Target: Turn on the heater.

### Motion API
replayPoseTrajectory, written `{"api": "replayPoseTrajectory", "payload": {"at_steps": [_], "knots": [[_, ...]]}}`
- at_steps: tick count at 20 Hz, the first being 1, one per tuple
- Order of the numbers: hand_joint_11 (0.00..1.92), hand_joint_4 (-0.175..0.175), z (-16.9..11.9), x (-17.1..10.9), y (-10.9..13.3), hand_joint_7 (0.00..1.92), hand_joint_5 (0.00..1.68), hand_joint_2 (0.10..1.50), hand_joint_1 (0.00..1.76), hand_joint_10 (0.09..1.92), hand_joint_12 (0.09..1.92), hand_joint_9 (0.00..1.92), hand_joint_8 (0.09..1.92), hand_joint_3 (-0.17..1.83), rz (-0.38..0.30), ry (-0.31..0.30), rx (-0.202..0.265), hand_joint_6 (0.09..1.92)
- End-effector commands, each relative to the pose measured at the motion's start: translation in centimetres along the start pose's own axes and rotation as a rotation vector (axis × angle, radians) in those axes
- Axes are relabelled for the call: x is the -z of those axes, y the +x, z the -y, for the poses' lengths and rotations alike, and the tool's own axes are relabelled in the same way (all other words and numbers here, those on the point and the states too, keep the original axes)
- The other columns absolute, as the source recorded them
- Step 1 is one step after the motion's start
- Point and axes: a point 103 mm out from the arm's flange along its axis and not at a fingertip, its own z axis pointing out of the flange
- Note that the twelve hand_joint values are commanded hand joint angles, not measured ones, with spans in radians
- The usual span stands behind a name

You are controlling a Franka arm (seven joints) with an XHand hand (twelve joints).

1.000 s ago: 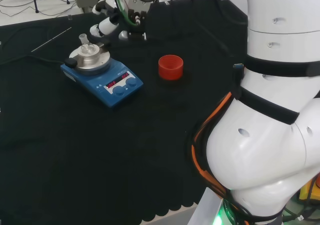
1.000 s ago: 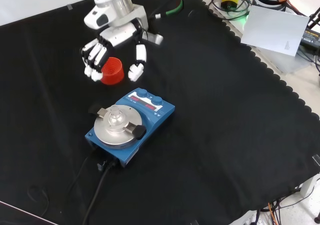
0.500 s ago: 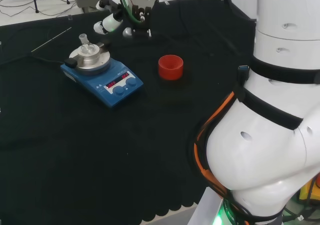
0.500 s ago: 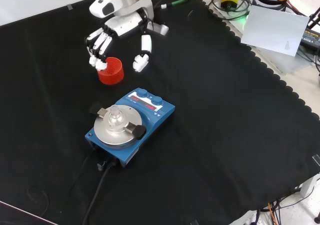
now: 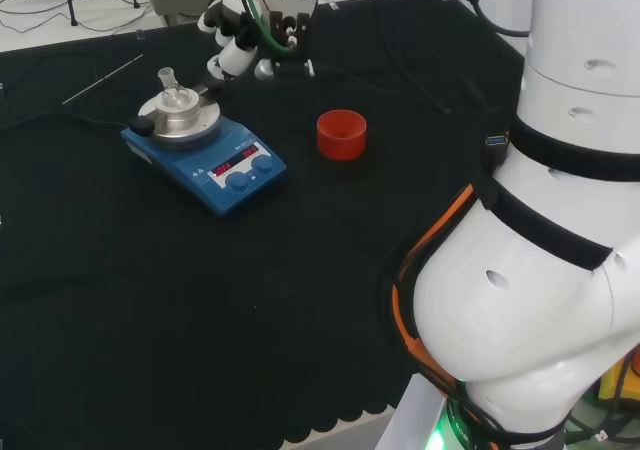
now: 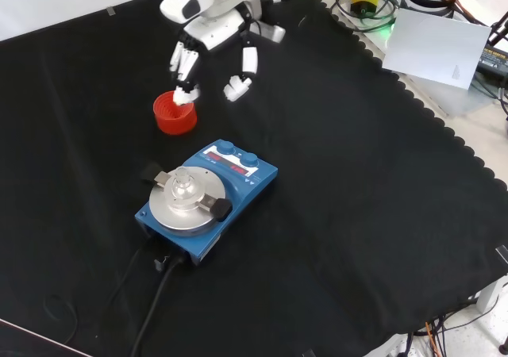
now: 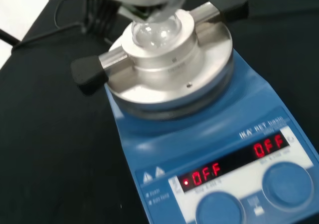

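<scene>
While my robot hand (image 6: 213, 33) hangs in the air above the black surface (image 6: 381, 214), it holds nothing, and its fingers (image 6: 184, 63) hang down partly bent, with the thumb apart from them. In the front view it is up past the red ribbed ring (image 6: 175, 112), and one fingertip seems to be just over the ring's edge. I cannot tell if it touches.

The heater (image 6: 208, 199) is the blue box with a round silver plate (image 6: 185, 204) on top. A small glass flask (image 6: 183, 187) sits in the middle of the plate. In the front view the heater is nearer the camera than the ring, apart from my robot hand. In the head view it sits to the left of the ring (image 5: 341, 133).

The wrist view looks down at the heater's front. I see two round blue knobs (image 7: 220, 208), and above them two red lit windows (image 7: 232, 161).

I think I am at the reaching step. The heater does not look turned on yet. Next I need to bring my robot hand down to the front edge of the heater, where the knobs are. Then I must put my fingertips on one knob and press or turn it. I must be careful not to bump the flask or the ring on the way.
</scene>
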Motion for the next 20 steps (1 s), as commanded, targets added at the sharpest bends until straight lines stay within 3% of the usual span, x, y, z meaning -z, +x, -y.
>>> {"api": "replayPoseTrajectory", "payload": {"at_steps": [1, 4, 6, 9, 10, 12, 17, 20], "knots": [[0.84, 0.018, 4.0, -0.6, -0.1, 0.96, 0.54, 0.59, 1.12, 0.37, 1.2, 1.15, 0.54, 0.83, 0.098, 0.068, -0.01, 0.23], [1.0, 0.007, 5.0, -1.1, 0.1, 1.11, 0.54, 0.6, 1.13, 0.34, 1.12, 1.29, 0.58, 0.83, 0.134, 0.087, -0.019, 0.25], [1.28, -0.022, 5.6, -1.4, 0.3, 1.18, 0.54, 0.61, 1.17, 0.33, 0.91, 1.4, 0.65, 0.81, 0.159, 0.097, -0.017, 0.28], [1.61, -0.071, 6.3, -2.1, 0.8, 1.24, 0.54, 0.59, 1.37, 0.48, 0.68, 1.52, 0.79, 0.81, 0.19, 0.113, -0.016, 0.33], [1.67, -0.076, 6.4, -2.4, 1.0, 1.28, 0.54, 0.59, 1.32, 0.56, 0.69, 1.55, 0.84, 0.81, 0.206, 0.12, -0.015, 0.34], [1.79, -0.076, 6.5, -2.9, 1.3, 1.41, 0.55, 0.6, 1.24, 0.73, 0.82, 1.64, 0.98, 0.79, 0.221, 0.146, -0.015, 0.38], [1.92, -0.052, 6.7, -3.7, 2.3, 1.72, 0.59, 0.63, 1.21, 1.23, 1.61, 1.89, 1.33, 0.79, 0.249, 0.161, 0.011, 0.48], [1.92, -0.045, 6.7, -3.8, 2.5, 1.85, 0.59, 0.67, 1.31, 1.45, 1.79, 1.92, 1.43, 0.82, 0.265, 0.207, 0.019, 0.55]]}}
